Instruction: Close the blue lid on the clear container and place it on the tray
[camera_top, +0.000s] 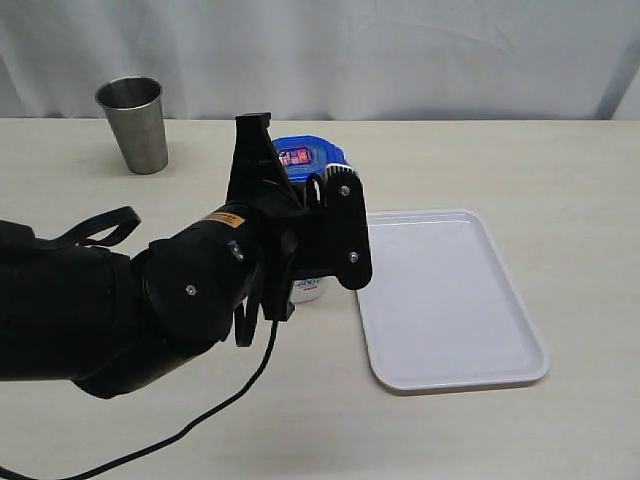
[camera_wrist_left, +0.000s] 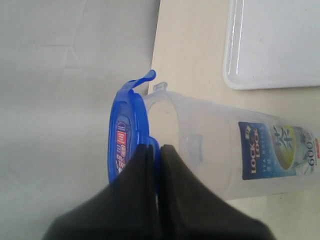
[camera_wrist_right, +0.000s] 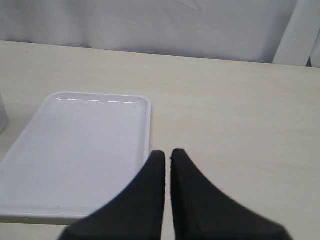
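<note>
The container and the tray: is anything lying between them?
Nothing. In the left wrist view only a strip of bare table separates the container from the tray.

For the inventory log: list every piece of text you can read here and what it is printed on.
"LOCK", sideways on the blue-and-white label of the clear container.
"600", at that label's edge.
Large character beside it: cannot be read.
Red-and-white sticker on the blue lid: too small.
Yellow sticker on the left arm: blurred.
</note>
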